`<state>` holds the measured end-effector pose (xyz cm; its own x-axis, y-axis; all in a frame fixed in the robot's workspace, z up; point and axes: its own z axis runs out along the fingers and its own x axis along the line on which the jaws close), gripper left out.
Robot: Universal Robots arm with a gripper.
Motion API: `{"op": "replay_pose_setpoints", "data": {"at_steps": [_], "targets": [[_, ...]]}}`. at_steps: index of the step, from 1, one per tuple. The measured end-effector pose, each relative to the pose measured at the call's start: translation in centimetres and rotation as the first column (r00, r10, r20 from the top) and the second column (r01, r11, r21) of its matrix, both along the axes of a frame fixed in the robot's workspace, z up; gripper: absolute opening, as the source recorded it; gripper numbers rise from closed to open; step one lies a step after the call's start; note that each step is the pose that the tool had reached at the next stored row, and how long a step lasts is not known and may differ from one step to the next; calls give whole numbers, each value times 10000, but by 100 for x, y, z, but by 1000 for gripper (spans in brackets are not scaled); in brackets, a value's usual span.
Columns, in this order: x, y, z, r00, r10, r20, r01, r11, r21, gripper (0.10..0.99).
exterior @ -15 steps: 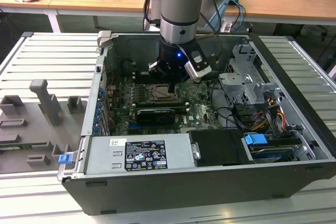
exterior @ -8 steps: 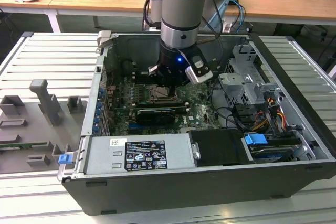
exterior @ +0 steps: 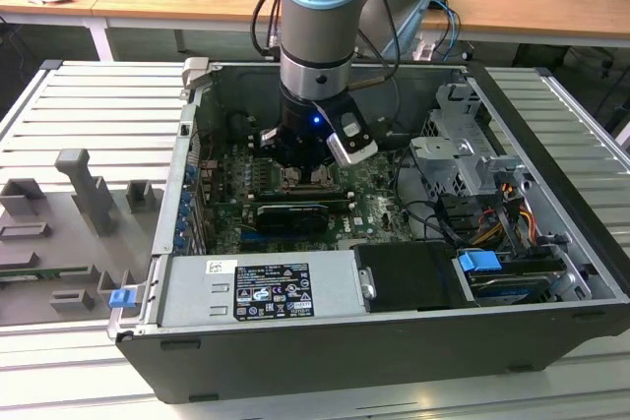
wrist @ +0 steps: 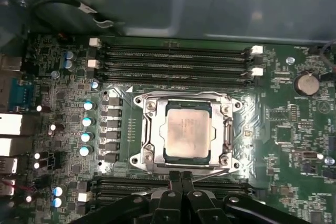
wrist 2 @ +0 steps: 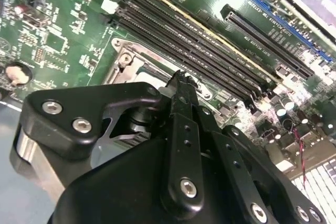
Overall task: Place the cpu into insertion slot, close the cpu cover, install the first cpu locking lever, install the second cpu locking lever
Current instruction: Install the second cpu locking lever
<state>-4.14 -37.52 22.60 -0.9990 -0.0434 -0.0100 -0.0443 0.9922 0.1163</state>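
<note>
The cpu (wrist: 186,132), a pale silver square, lies in the insertion slot (wrist: 137,159) on the green board. The cpu cover (wrist: 152,129), a silver frame, lies flat around it. Thin wire levers run along the socket's sides, one of them (wrist: 229,129) beside the cover. My gripper (wrist: 181,174) is shut with nothing in it, its tips at the socket edge beside a bank of memory slots. In the second wrist view the gripper (wrist 2: 181,77) hangs just over the socket's rim (wrist 2: 123,59). In the exterior view the gripper (exterior: 300,159) stands low inside the case over the socket (exterior: 307,182).
Long black memory slots (wrist: 173,59) flank the socket on two sides. A black card (exterior: 290,213) stands near the socket. The power supply (exterior: 261,287), a drive cage (exterior: 463,159) and cables line the case. Grey fixtures (exterior: 89,194) sit on the table at the exterior view's left.
</note>
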Motion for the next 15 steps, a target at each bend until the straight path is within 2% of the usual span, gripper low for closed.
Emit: {"op": "replay_pose_setpoints", "data": {"at_steps": [2,4,6,7,9,11,15], "targets": [[-15,-1,-40,10000,4,-1,-4,10000,8,106],[-72,-31,-45,10000,4,0,-4,9999,128,106],[-90,-65,-45,10000,6,0,-6,9998,185,106],[-100,-90,-45,10000,5,0,-5,9996,276,106],[-150,-148,-45,10000,4,0,-4,9984,559,106],[-221,-168,-64,10000,5,2,-5,9974,718,106],[-272,-169,-130,10000,5,0,-5,9972,751,106]]}}
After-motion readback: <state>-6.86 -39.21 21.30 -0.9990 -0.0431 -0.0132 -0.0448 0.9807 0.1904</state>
